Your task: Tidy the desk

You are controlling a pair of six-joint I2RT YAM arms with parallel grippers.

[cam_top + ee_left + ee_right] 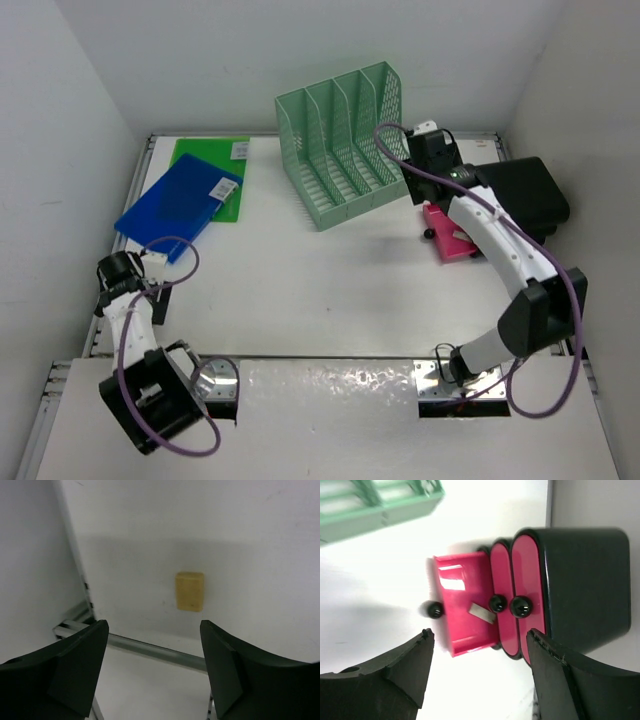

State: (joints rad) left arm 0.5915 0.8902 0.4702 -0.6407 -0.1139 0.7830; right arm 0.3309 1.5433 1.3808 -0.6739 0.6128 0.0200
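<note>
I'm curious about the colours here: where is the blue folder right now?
In the top view, the blue folder lies at the far-left corner of the desk, overlapping a green folder, left of the mint-green file rack.

On the desk we find the file rack standing at the far middle. In the far left corner two folders lie flat, the upper folder partly over the lower folder and shifted toward the near left. The drawer unit sits at the far right, just right of the rack. Its open drawer sticks out toward the desk's middle below two shut ones, with a small flat piece lying in it. The right gripper hangs above that drawer. The left gripper hovers by the left edge, just before the folders. From its wrist we see a small block beyond a rail, though where on the desk we cannot tell.
</note>
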